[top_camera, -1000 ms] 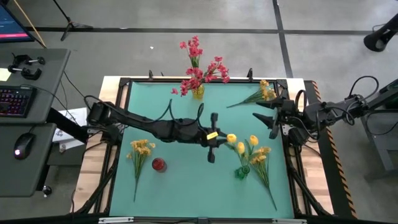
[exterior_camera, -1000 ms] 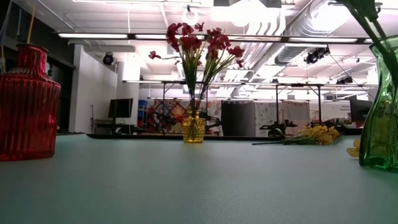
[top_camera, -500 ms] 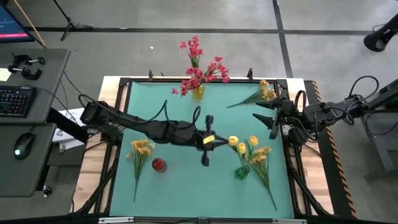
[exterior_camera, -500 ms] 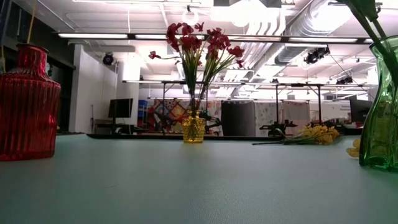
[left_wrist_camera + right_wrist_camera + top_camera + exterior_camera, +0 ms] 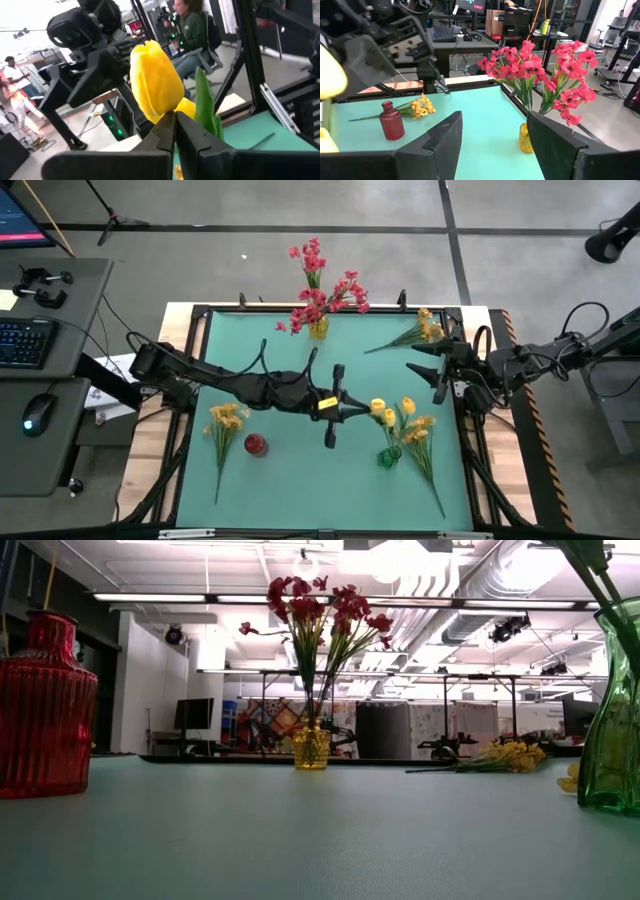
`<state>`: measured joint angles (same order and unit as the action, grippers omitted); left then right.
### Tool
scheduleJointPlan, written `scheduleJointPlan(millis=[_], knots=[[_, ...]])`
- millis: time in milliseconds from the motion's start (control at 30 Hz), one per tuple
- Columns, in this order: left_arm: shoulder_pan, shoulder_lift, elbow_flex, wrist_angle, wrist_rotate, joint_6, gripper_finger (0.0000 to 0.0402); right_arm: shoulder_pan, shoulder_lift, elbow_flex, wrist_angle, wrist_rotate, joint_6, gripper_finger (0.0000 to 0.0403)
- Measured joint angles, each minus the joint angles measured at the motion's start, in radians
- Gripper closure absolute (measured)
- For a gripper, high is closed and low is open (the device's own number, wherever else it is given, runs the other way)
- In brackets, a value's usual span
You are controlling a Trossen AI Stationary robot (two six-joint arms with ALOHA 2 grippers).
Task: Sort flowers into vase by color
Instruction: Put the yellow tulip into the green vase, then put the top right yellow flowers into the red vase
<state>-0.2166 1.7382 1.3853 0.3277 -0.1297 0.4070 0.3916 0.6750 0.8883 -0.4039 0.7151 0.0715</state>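
Left hand point(image 5: 345, 408) closed on waxy yellow tulip point(image 5: 156, 82).

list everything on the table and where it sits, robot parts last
red-pink flowers: one bunch, standing in the amber vase, far edge
orange-yellow spray: one, lying at the far right
orange-yellow spray: one, lying near left beside the red vase
orange-yellow spray: one, near right by the green vase
yellow tulips: several, above the green vase
table: one, teal top
left gripper: shut on a yellow tulip, mid-table
right gripper: open, right edge
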Motion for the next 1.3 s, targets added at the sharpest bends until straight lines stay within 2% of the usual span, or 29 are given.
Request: scheduleJointPlan(millis=[200,367,467,867,1033,1133,1200,1300], knots=[[0.023,0.0,0.0,0.033,0.096,-0.039,0.0401,0.0,0.0,0.0,0.0,0.0,0.0,0.0192],[0.027,0.0,0.0,0.07,0.105,-0.038,0.0401,0.0,0.0,0.0,0.0,0.0,0.0,0.0192],[0.03,0.005,0.0,0.098,0.144,-0.039,0.0401,0.0,0.0,0.0,0.0,0.0,0.0,0.0192],[0.041,0.119,0.0,0.255,0.187,-0.09,0.0401,0.0,0.0,0.0,0.004,0.0,0.023,0.0192],[0.041,0.121,0.0,0.279,0.223,-0.11,0.0401,0.0,0.0,0.0,0.004,0.0,0.026,0.0192],[0.034,0.12,0.0,0.265,0.284,-0.144,0.0401,0.0,0.0,0.0,0.004,0.0,0.026,0.0192],[0.024,0.104,0.0,0.197,0.324,-0.143,0.0401,0.0,0.0,0.0,0.004,0.0,0.026,0.0192],[0.006,0.041,-0.001,0.062,0.332,-0.121,0.0401,0.0,0.0,0.0,0.003,0.0,0.036,0.0192]])
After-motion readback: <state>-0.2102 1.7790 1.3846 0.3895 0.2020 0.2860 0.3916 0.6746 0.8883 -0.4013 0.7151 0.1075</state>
